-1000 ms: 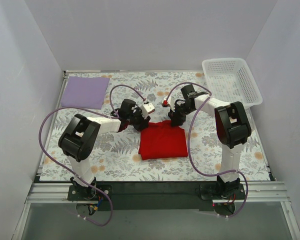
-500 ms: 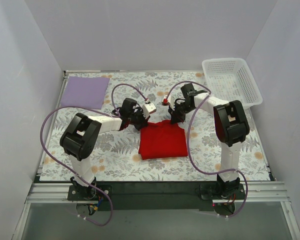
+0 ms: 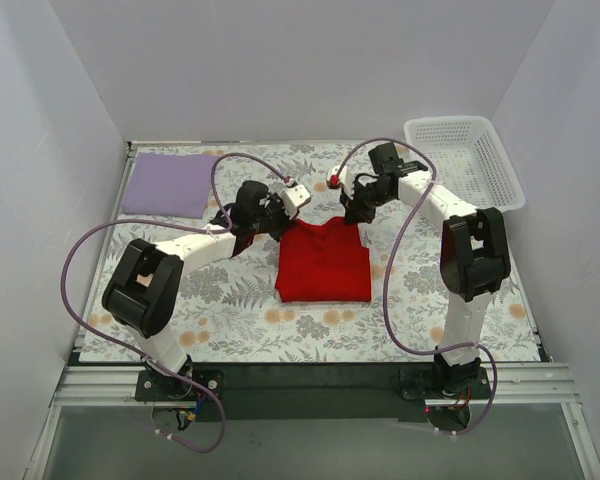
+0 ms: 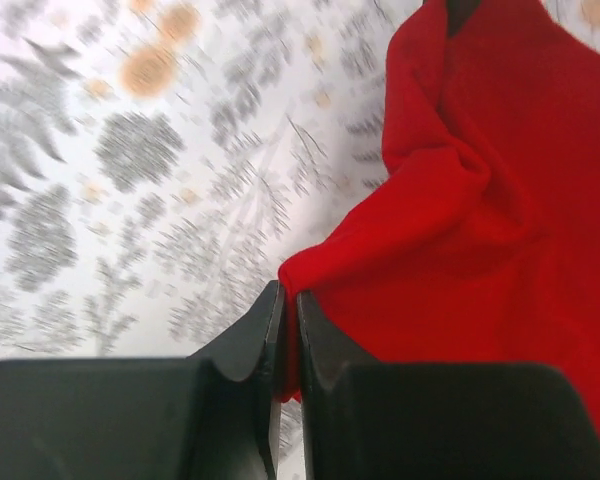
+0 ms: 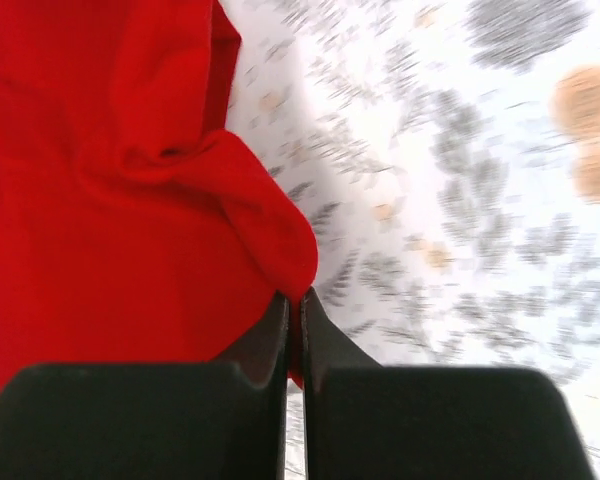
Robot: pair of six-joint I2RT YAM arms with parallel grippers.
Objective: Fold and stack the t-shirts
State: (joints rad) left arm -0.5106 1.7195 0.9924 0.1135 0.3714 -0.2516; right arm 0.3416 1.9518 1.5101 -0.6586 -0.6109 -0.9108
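1. A plain bright red short-sleeved cloth t-shirt [image 3: 323,268] lies folded into a rough rectangle in the middle of the desk, about midway between the left and right edges, on the grey-and-orange leaf-patterned table cover [image 3: 180,310]
2. The shirt's near edge lies flat on the cover, while its far edge is raised at both corners with a shallow dip between them
3. The left gripper [image 3: 280,228] sits at the shirt's far-left corner; from its wrist view, the black jaws [image 4: 288,300] are pressed almost together, pinching a thin fold of the red cloth [image 4: 500,200], which bunches and creases just beyond the tips
4. The right gripper [image 3: 358,213] sits at the shirt's far-right corner; its jaws [image 5: 293,300] are likewise squeezed onto a rounded tuck of the red fabric [image 5: 100,200], with the patterned cover showing beside it
5. A plain pale lavender t-shirt [image 3: 170,184], folded into a flat rectangle, rests in the far-left corner of the desk, well apart from the red one and from both grippers
6. A white plastic mesh basket [image 3: 460,165] stands in the far-right corner, apart from the right arm
7. A purple cable [image 3: 90,260] loops out from each arm
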